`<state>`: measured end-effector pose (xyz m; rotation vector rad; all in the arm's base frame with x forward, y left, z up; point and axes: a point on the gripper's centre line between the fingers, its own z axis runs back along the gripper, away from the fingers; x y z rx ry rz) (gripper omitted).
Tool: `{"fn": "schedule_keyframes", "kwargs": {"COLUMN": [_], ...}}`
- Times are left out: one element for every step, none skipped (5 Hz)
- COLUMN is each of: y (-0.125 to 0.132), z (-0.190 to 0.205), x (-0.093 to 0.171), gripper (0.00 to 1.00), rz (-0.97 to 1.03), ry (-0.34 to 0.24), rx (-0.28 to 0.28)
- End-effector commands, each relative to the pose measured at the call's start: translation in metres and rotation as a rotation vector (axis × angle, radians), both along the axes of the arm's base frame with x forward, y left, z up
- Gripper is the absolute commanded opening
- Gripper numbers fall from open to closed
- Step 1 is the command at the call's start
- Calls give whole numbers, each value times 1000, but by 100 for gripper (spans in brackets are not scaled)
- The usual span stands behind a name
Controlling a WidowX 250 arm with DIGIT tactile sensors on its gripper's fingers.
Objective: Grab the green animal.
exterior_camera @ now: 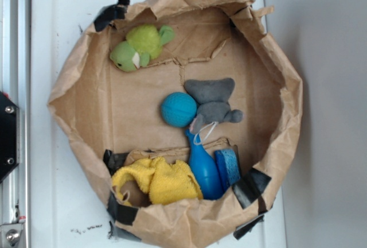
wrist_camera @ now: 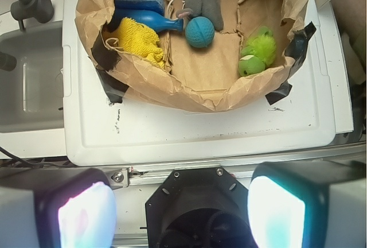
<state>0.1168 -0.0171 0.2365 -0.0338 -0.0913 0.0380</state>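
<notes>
the gripper (wrist_camera: 182, 202) hangs with fingers spread wide and empty, well short of the paper basket (wrist_camera: 189, 96); the green animal (wrist_camera: 258, 53) lies ahead and rightward inside it.

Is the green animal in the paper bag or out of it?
In: the green animal lies on the floor of the paper bag, near its wall.

A toy kitchen: sink (wrist_camera: 34, 81) and faucet (wrist_camera: 26, 1) beside white counter (wrist_camera: 195, 133).
</notes>
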Motion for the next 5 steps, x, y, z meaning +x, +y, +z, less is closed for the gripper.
{"fn": "schedule_keyframes", "kwargs": {"y": [0,2,18,40,40], "z": [0,-11,-23,-33,-33], "x": [0,26,50,69,69], "gripper": [100,100,100,100,100], "rz": [0,-67,-158,-239,-239], "ry": [0,11,24,11,11], "rx": [0,28,7,-19,-19]}}
